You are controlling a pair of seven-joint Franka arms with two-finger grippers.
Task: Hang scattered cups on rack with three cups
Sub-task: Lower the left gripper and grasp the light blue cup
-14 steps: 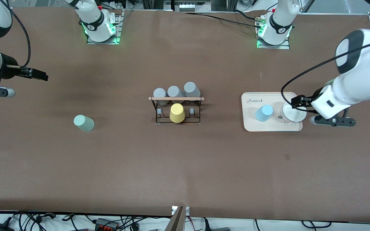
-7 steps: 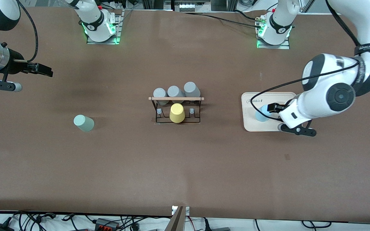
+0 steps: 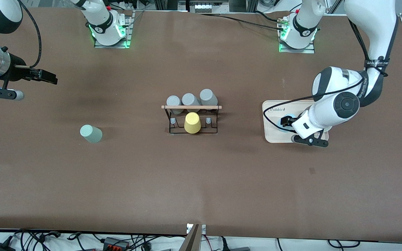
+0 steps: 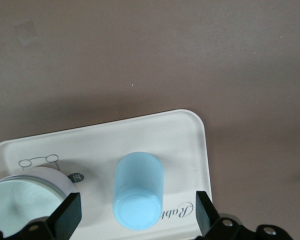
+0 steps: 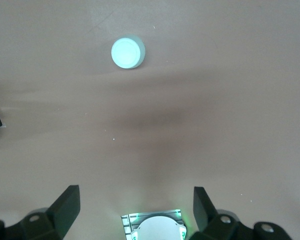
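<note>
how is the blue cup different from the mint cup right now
The blue cup stands on the cream tray, with the open left gripper over it; the mint cup stands on the bare table toward the right arm's end, with no gripper near. Both are small, handleless, upside down, and off the rack.

1. three grey cups (image 3: 190, 100) sit on the rack.
2. one yellow cup (image 3: 192, 122) is on the rack too.
3. one blue cup (image 4: 138, 191) is on the tray.
4. one green cup (image 3: 90, 133) is on the table.
5. one white cup (image 4: 27, 199) is on the tray.
6. one rack (image 3: 192, 108).
7. one tray (image 3: 274, 137).
8. two robot arms, each with one gripper.
</note>
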